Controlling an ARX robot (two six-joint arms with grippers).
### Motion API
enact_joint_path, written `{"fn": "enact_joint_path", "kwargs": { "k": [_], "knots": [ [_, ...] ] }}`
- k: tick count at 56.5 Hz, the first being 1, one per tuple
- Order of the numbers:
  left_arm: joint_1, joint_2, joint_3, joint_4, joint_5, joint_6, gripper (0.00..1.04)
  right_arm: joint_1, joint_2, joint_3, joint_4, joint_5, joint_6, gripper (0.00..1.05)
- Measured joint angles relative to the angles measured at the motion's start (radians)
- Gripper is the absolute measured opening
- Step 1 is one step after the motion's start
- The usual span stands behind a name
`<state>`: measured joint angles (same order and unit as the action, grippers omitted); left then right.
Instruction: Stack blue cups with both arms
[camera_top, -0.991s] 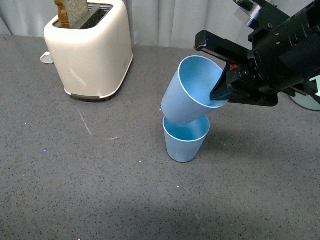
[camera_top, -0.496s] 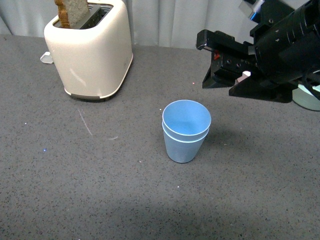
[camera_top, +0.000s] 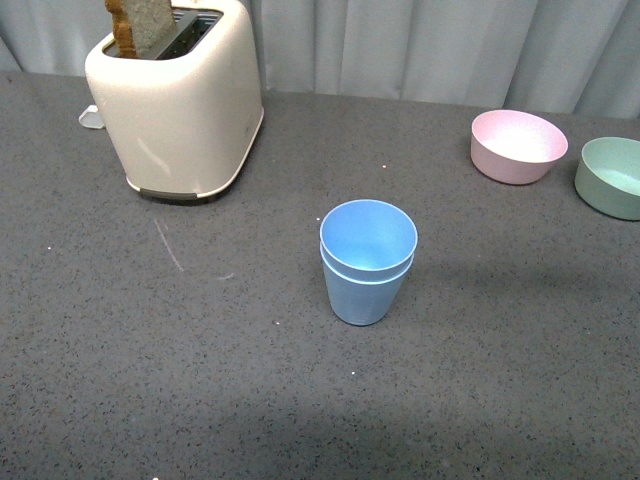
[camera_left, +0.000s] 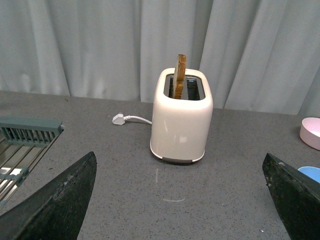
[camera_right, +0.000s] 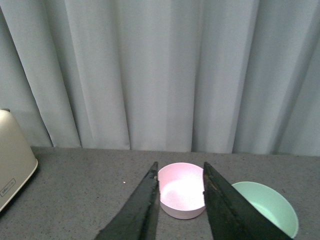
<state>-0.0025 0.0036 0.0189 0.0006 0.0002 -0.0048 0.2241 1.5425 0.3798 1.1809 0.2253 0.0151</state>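
Note:
Two light blue cups stand nested one inside the other, upright, in the middle of the grey table in the front view; neither arm shows there. A sliver of a blue cup rim peeks in at the edge of the left wrist view. My left gripper is open, its two dark fingers far apart with the toaster seen between them. My right gripper is open, nothing held, with the pink bowl seen through the gap between its fingers.
A cream toaster with a slice of toast stands at the back left, its plug on the table behind. A pink bowl and a green bowl sit at the back right. A grey rack lies off the left arm's side.
The right gripper let go of the upper cup, which dropped into the lower one. The right arm then pulled back out of the front view, uncovering the pink and green bowls.

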Motion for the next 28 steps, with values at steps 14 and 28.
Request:
{"fn": "enact_joint_path", "kwargs": {
  "k": [14,28],
  "knots": [
    [0.000,0.000,0.000,0.000,0.000,0.000,0.98,-0.073,-0.208,-0.183,-0.055,-0.084,-0.013,0.01],
    [0.000,0.000,0.000,0.000,0.000,0.000,0.98,-0.123,-0.394,-0.276,-0.155,-0.126,-0.013,0.01]
  ]
}}
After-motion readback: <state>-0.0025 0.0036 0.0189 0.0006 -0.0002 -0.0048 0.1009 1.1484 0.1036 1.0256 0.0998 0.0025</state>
